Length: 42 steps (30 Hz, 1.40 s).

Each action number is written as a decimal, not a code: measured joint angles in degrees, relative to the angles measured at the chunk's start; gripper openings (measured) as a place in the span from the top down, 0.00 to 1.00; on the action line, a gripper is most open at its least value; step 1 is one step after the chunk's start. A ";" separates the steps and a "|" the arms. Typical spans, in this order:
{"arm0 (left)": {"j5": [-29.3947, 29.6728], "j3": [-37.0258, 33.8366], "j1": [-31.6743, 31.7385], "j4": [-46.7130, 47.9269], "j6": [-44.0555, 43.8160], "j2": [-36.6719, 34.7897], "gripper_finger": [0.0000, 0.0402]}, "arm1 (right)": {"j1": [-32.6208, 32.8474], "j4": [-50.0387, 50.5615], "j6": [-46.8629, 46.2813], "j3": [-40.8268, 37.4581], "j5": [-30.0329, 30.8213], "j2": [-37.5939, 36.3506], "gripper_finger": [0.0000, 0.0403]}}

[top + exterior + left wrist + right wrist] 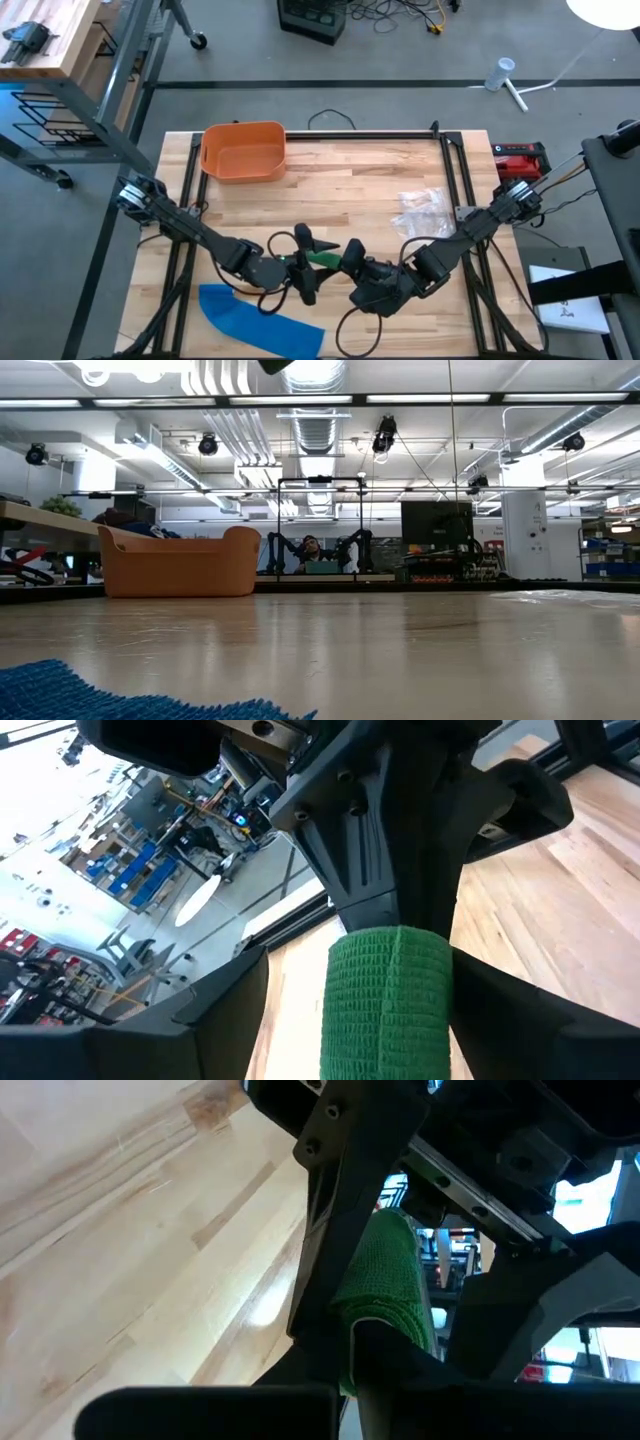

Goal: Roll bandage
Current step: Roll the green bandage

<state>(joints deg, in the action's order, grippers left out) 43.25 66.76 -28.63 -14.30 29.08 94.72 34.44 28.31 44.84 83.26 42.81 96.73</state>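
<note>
A green bandage (322, 259) is sitting between the two hands above the front middle of the wooden counter (350, 190), a rolled section of it showing close up in the left wrist view. The right hand (352, 262) is pinching it, fingers closed on the fabric, while the left hand (305, 262) is standing wide with its fingers either side of the roll. A blue cloth (255, 318) is lying at the front edge, an orange tub (243, 150) at the back, and a clear plastic bag (422, 208) to the right.
</note>
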 joint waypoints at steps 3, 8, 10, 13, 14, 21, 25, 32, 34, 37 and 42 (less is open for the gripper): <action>0.34 0.00 -0.31 0.08 0.17 -0.04 0.32 | 0.04 0.20 -0.28 0.00 -0.24 0.00 0.99; 1.12 0.32 -0.90 0.97 0.57 -0.07 0.30 | 0.10 2.14 -1.45 0.02 -0.83 0.00 0.99; 1.22 0.61 -0.98 1.32 0.70 -0.14 0.30 | 0.25 2.28 -1.51 0.04 -0.84 0.00 0.99; 1.32 0.61 -0.98 1.39 0.67 -0.29 0.29 | 0.45 3.22 -1.50 0.01 -0.91 0.02 0.99; 1.31 0.61 -0.98 1.40 0.67 -0.35 0.29 | 0.46 3.28 -1.58 0.00 -0.95 0.02 0.99; 1.07 0.81 -1.05 1.69 0.42 -0.35 0.31 | 0.50 4.16 -3.32 0.02 -2.05 0.02 0.99; -1.11 0.72 -1.06 1.74 0.13 -0.37 0.31 | 0.44 4.03 -4.94 0.02 -3.74 0.00 0.99; -3.55 0.94 -1.32 2.18 -0.03 -0.64 0.29 | 0.48 2.57 -6.75 -0.07 -7.52 0.02 0.99; -3.52 0.94 -1.55 2.32 0.00 -0.99 0.29 | 0.52 2.58 -8.52 -0.07 -7.58 0.02 0.99; -1.82 0.96 -2.00 2.15 0.12 -1.91 0.31 | 0.56 3.47 -9.56 -0.15 -9.71 0.03 0.99; -0.63 1.35 -2.30 3.61 -0.79 -3.58 0.34 | 0.85 2.77 -12.54 -0.27 -13.01 0.19 0.99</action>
<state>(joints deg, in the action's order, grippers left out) 42.62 68.11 -30.93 -10.70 28.30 91.13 35.28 31.08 32.30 82.99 29.80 96.92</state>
